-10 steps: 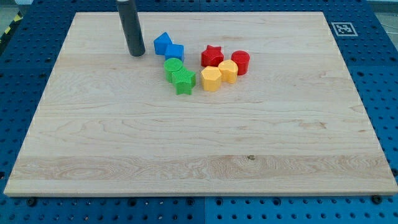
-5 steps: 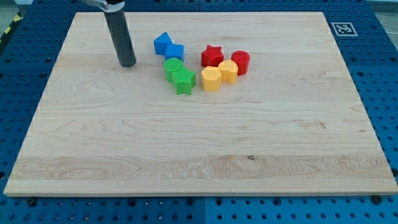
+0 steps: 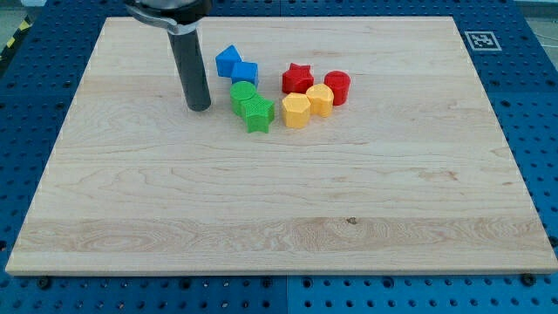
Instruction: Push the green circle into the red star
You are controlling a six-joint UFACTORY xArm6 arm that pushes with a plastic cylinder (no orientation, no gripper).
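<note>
The green circle (image 3: 243,92) lies on the wooden board (image 3: 279,201), touching the green star (image 3: 257,113) just below it. The red star (image 3: 297,78) sits to the right of the green circle, with a gap between them. My tip (image 3: 200,106) rests on the board to the left of the green circle and slightly lower than it, a short gap away, not touching any block.
Two blue blocks (image 3: 228,60) (image 3: 246,72) sit just above the green circle. A red cylinder (image 3: 337,87) and two yellow blocks (image 3: 320,99) (image 3: 296,111) cluster to the right of and below the red star. A marker tag (image 3: 482,39) is at the top right corner.
My tip moved down and left away from the blue blocks, then right and further down, ending close to the left of the green circle. No block has moved.
</note>
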